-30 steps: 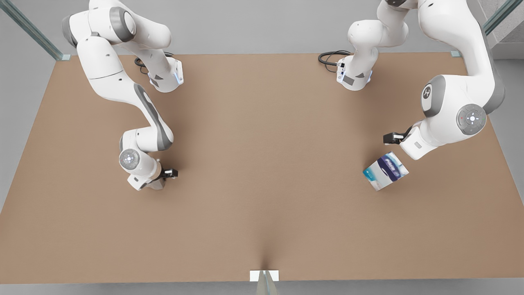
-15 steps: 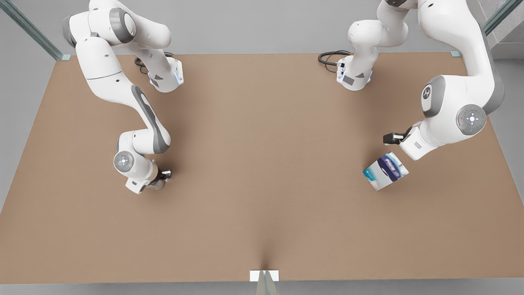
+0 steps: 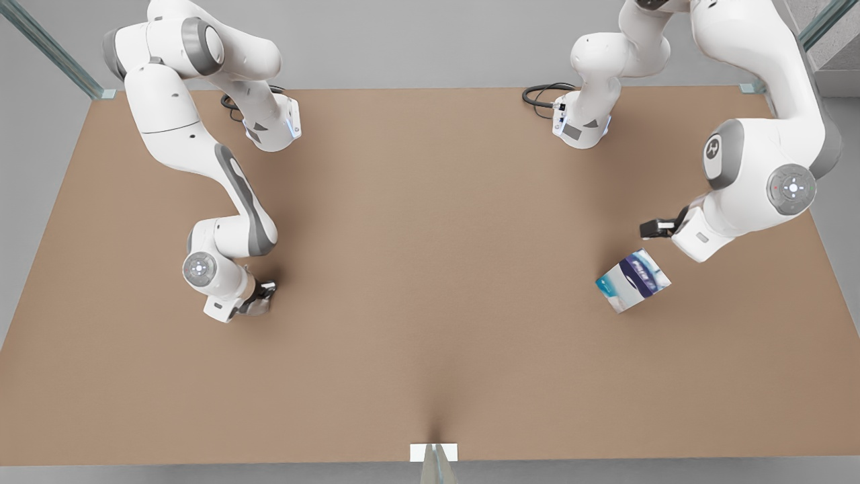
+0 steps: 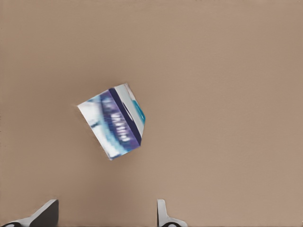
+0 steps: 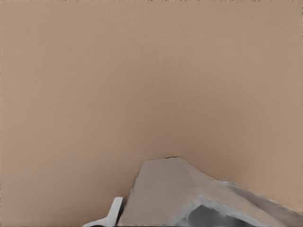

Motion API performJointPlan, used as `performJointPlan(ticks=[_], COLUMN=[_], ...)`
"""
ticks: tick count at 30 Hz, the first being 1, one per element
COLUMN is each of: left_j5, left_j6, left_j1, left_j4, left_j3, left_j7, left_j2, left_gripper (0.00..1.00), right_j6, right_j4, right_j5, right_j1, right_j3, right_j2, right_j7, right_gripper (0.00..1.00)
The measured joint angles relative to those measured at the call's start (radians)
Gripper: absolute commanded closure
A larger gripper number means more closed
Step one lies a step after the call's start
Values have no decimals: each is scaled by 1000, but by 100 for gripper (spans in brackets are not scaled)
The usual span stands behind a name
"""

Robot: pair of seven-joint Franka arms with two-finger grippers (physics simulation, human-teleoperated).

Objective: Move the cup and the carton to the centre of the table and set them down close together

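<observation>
Carton (image 3: 633, 280) is sitting on the surface (image 3: 430, 269). Left gripper (image 3: 650, 228) is hovering beside it, fingers (image 4: 163, 216) apart, probably lining up a grab. Right gripper (image 3: 263, 296) is working the cup (image 5: 189, 198) well apart from the carton; can't tell its grip.

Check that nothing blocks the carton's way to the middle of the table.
Nothing visible does. The carton lies on the front view's right, with bare table between it and the centre. The left claw hangs open above it. The right claw is far off on the other side, at the cup.
</observation>
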Motion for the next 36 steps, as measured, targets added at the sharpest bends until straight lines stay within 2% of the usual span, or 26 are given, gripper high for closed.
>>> performJointPlan(ticks=[4,7,9,13,15,17,19,21,24,27,28,32,34,35,36], left_j5=[-2,-1,-1,-1,-5,-10,-46,-66,-79,-85,-86,-90,-90,-91,-91], left_j6=[16,16,20,71,224,304,404,445,447,424,425,425,427,430,436], left_j1=[-7,1,-3,-1,5,-24,-31,-46,-43,-44,-44,-42,-43,-42,-42], left_j4=[-1,-1,-3,-22,-85,-134,-191,-216,-210,-217,-216,-217,-218,-218,-218], left_j3=[5,6,6,42,102,104,104,104,104,104,104,116,117,117,117], left_j7=[-9,-7,-8,-38,-72,-264,-262,-257,-271,-271,-271,-371,-378,-378,-376], left_j2=[1,2,6,10,24,32,48,65,98,113,121,127,139,145,155], left_gripper=[0,0,0,0,0,0,0,0,0,0,0,0,0,0,0], right_j6=[-83,-136,-198,-349,-438,-492,-525,-516,-399,-373,-379,-360,-340,-334,-337], right_j4=[68,126,220,545,730,931,1114,1251,1298,1299,1299,1296,1296,1296,1297], right_j5=[-4,-6,-22,-12,-6,6,25,28,59,61,31,-137,-149,-149,-152], right_j1=[28,33,104,315,394,468,571,639,715,762,797,826,826,826,826], right_j3=[11,90,123,115,103,103,65,64,70,68,33,30,27,27,27], right_j2=[-3,1,31,183,263,371,488,592,637,682,690,734,740,740,740], right_j7=[156,366,571,884,1005,1131,1194,1238,1288,1288,1288,1263,1245,1245,1246], right_gripper=[79,79,79,79,79,79,79,79,79,79,79,79,79,66,0])
